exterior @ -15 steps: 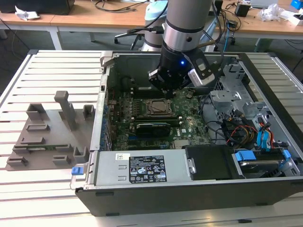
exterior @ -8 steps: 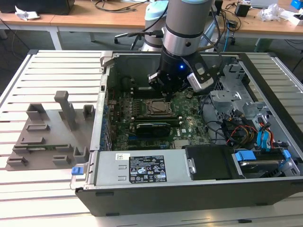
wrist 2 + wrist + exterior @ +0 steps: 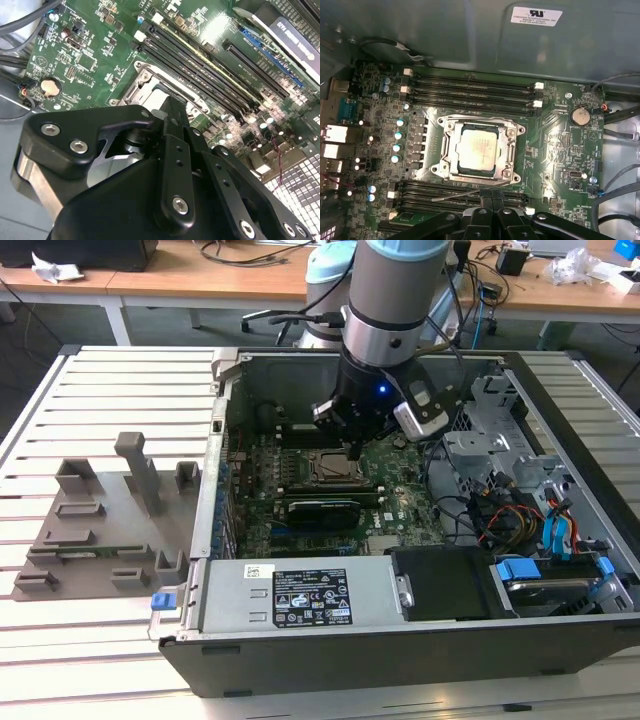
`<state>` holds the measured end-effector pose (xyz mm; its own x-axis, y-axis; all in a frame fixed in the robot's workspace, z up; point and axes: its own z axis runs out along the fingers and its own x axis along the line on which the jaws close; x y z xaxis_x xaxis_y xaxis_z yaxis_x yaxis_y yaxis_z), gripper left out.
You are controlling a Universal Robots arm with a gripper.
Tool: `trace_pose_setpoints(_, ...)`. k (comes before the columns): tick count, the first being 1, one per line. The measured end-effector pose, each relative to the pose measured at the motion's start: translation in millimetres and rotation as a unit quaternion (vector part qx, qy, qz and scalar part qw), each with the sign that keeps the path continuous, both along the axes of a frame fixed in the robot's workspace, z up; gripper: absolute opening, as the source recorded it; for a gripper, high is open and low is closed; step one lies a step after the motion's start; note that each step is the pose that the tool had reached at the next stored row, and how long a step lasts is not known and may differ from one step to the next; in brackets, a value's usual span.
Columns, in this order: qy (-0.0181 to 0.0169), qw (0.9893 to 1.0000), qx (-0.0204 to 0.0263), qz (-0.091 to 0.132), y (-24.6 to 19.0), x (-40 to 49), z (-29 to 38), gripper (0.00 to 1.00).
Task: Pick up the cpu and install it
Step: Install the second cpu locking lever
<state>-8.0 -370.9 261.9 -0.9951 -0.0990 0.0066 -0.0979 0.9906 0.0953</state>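
Hovering inside the open computer case (image 3: pixel 300 640) on the slatted bench (image 3: pixel 110 380), my gripper (image 3: pixel 355 447) hangs just above the motherboard (image 3: pixel 555 150). Its fingers (image 3: pixel 492 197) look pressed narrow together, holding nothing. Beside them the cpu (image 3: pixel 478 152) already sits flat inside its socket frame (image 3: pixel 512 150).

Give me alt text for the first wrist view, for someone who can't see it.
A silvery square cpu lies inside the metal socket frame at the centre of a green motherboard. Black memory slots run along two opposite sides of the socket, and the black gripper reaches in from the picture's edge near the frame.
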Motion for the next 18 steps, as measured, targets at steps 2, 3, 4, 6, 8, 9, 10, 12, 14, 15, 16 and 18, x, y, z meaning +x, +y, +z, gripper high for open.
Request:
trace_pose_setpoints(2,0.0000,1.0000,0.0000,0.000,-0.8,0.0,-4.2,0.11)
trace_pose_setpoints(3,0.0000,1.0000,0.0000,0.000,-1.2,0.0,-7.6,0.11)
trace_pose_setpoints(4,0.0001,1.0000,-0.0001,0.000,-1.3,-0.1,-10.7,0.11)
trace_pose_setpoints(6,0.0000,1.0000,0.0000,0.000,-1.3,-0.3,-15.5,0.11)
trace_pose_setpoints(8,0.0000,1.0000,0.0000,0.000,-1.3,-4.0,-22.3,0.11)
trace_pose_setpoints(9,0.0000,1.0000,-0.0001,0.000,-1.5,-6.5,-27.6,0.11)
trace_pose_setpoints(10,0.0000,1.0000,-0.0001,0.000,-1.8,-7.5,-30.3,0.11)
trace_pose_setpoints(12,0.0000,1.0000,0.0000,0.000,-2.9,-9.3,-33.5,0.11)
trace_pose_setpoints(14,0.0000,1.0000,0.0004,0.000,-3.6,-11.6,-35.3,0.11)
trace_pose_setpoints(15,0.0000,1.0000,0.0008,0.000,-4.0,-13.7,-37.2,0.11)
trace_pose_setpoints(16,0.0000,1.0000,0.0009,0.000,-4.3,-15.2,-38.5,0.11)
trace_pose_setpoints(18,0.0000,1.0000,0.0011,0.000,-4.9,-21.2,-44.1,0.11)
